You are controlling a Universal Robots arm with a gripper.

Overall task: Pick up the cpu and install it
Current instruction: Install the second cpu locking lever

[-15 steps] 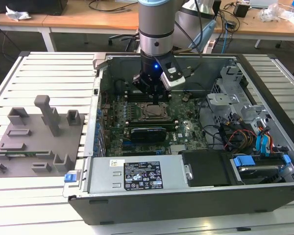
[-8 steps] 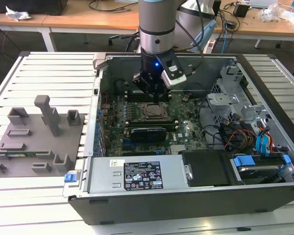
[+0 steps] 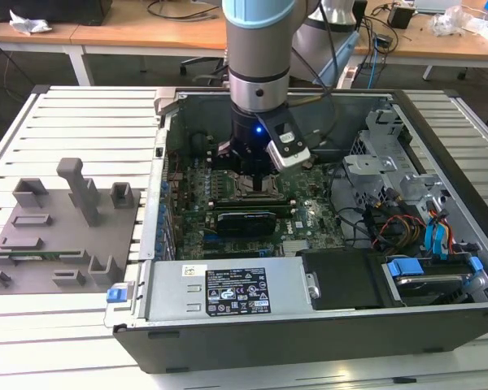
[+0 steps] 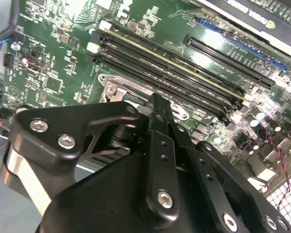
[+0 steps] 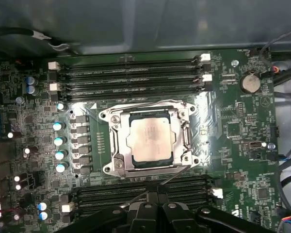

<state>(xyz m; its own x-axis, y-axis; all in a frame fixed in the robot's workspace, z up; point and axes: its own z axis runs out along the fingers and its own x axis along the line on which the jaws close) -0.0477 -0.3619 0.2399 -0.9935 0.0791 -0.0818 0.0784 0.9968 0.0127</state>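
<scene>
In the first wrist view the cpu, a flat square chip with a shiny silver top, lies inside the socket's metal frame on the green motherboard. My gripper hovers just off the socket's edge, its black fingers pressed together with nothing between them. In the exterior view the gripper reaches down into the open computer case over the board. The second wrist view has the gripper pointing at the socket frame, which is partly hidden behind it.
Memory slots run along both sides of the socket. A dark expansion card sits near the socket, the power supply in front, the drive cage and cables on the exterior view's right. A grey tray of plastic blocks lies outside the case.
</scene>
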